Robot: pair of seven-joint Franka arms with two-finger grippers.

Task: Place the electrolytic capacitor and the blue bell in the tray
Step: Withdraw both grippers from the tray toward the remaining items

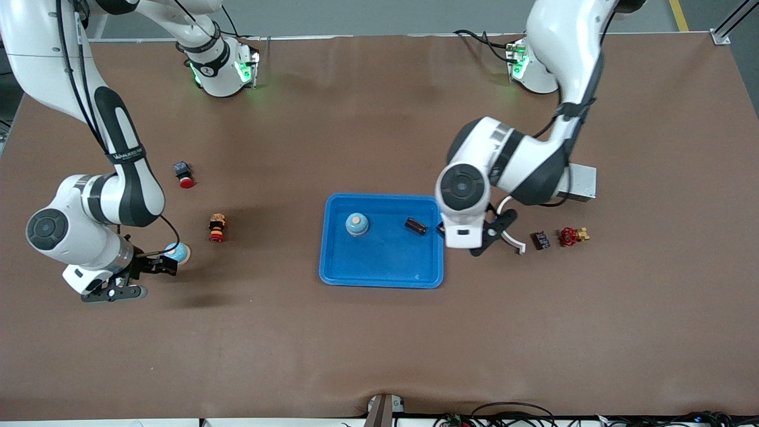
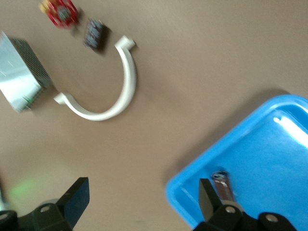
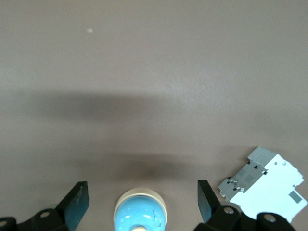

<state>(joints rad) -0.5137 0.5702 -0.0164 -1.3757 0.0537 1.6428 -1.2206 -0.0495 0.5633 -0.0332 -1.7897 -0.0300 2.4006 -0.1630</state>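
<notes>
Blue tray (image 1: 379, 270) is seen mid-bench, with a blue bell (image 1: 357, 224) and a dark capacitor (image 1: 416, 226) lying inside it, apart from each other, the capacitor toward the left arm's end. Left tool (image 2: 144, 204) is seen released, fingers spread and grasping nothing, over the tray rim (image 2: 202, 166) by the capacitor (image 2: 223, 185); a white curved piece (image 2: 113, 94) and a grey metal box (image 2: 21, 74) lie on the bench nearby. Right tool (image 3: 142, 202) is also released and empty, over a second blue dome (image 3: 140, 213) at the right arm's end.
</notes>
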